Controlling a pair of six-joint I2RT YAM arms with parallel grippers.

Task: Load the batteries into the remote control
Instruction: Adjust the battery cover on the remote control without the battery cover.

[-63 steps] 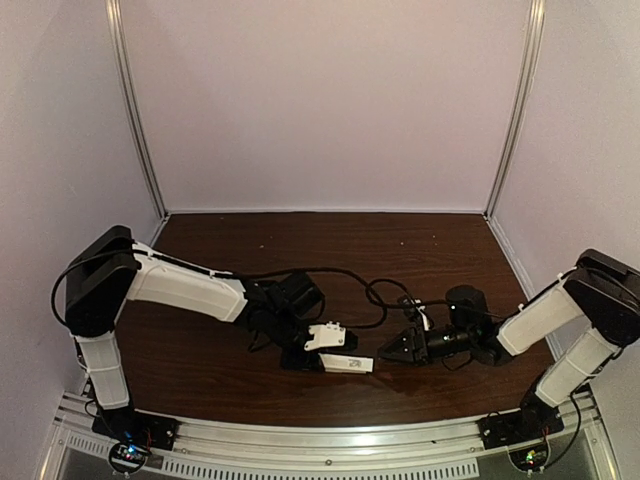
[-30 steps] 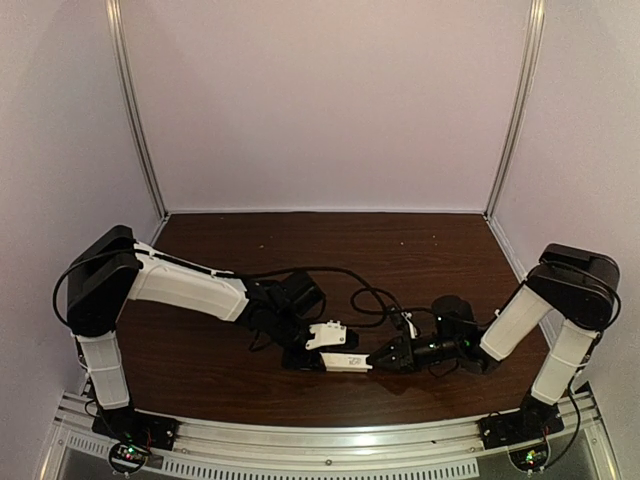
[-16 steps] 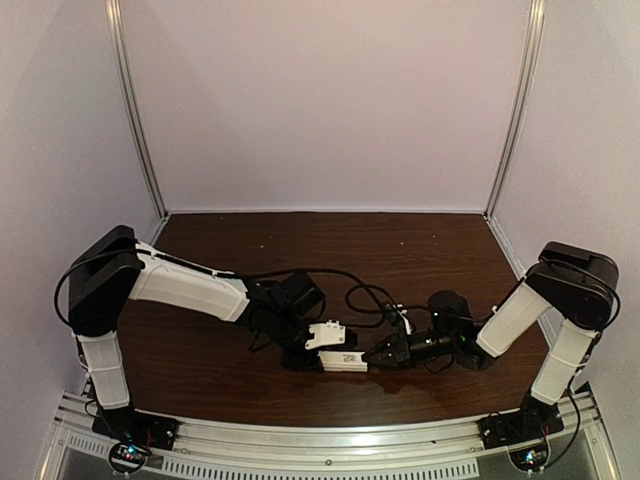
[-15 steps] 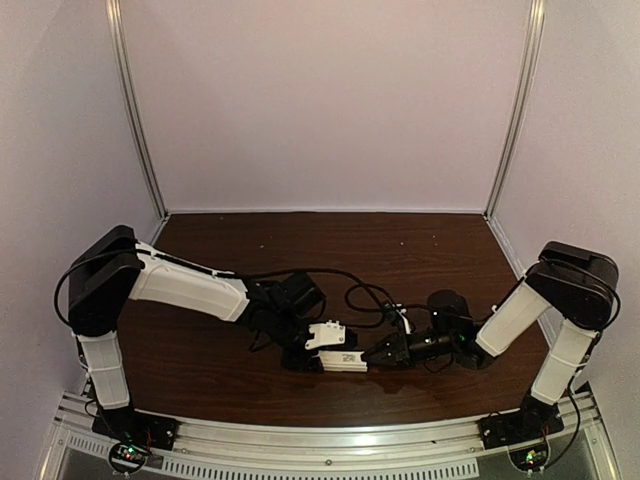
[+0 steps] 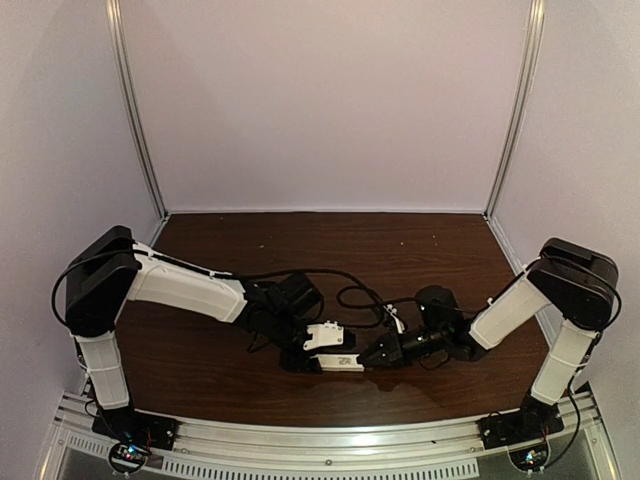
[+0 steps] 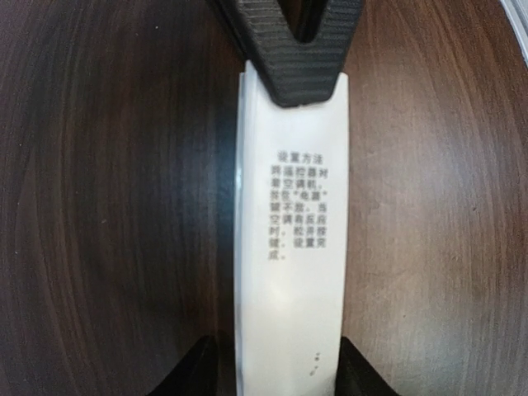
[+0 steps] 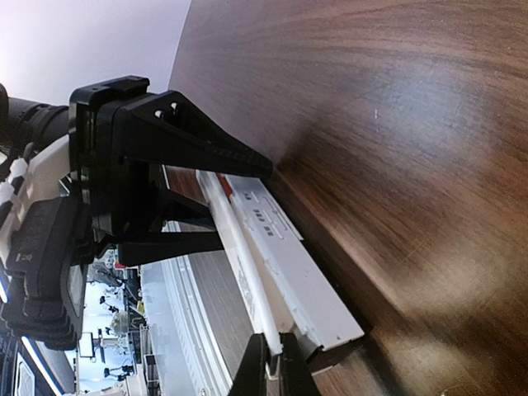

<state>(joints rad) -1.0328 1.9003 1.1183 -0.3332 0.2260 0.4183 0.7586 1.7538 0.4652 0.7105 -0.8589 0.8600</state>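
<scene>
The white remote control lies low over the dark table near the front edge. My left gripper is part open around its left part. In the left wrist view the remote runs between my left gripper's two fingers, printed back side up. My right gripper meets the remote's right end. In the right wrist view my right gripper is shut on a thin white back panel that stands slightly apart from the remote's body. A small red-orange spot shows at the gap's far end. No batteries are clearly visible.
Black cables loop on the table behind both grippers. A metal rail runs along the near edge, close below the remote. Walls and corner posts enclose the table on three sides.
My right gripper has moved slightly left onto the remote's right end and closed on its thin panel. The left arm and the remote have stayed put.
</scene>
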